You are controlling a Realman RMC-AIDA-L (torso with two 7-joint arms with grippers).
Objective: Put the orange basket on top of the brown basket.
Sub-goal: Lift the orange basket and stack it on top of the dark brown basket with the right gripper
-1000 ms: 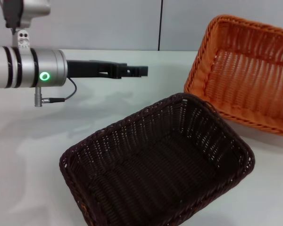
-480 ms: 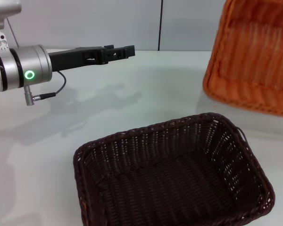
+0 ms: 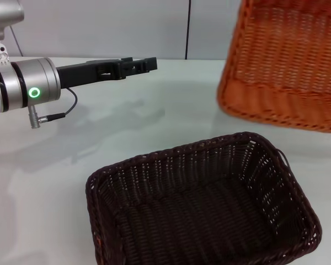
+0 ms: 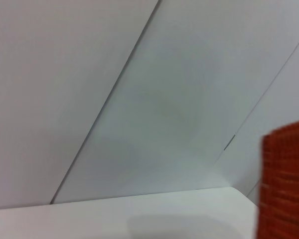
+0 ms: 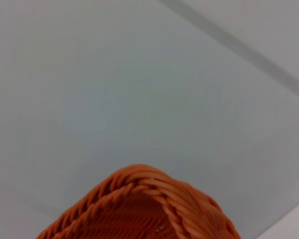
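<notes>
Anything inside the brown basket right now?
Nothing lies in the brown basket; its woven floor shows bare. The near edge is cut off by the frame. The orange basket hangs lifted, beyond it to the right. The left claw hovers apart.

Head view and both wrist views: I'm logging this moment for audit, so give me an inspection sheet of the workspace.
Surface: white table, bare around the baskets.
Job's things: orange basket raised and tilted at right rear, off the table; brown basket upright, empty, in front.
Clutter: nothing seen.
Grippers: left gripper held above the table, left rear, holding nothing; right gripper not in view.
Cables: short black cable at left wrist.
Surroundings: grey wall panels.
</notes>
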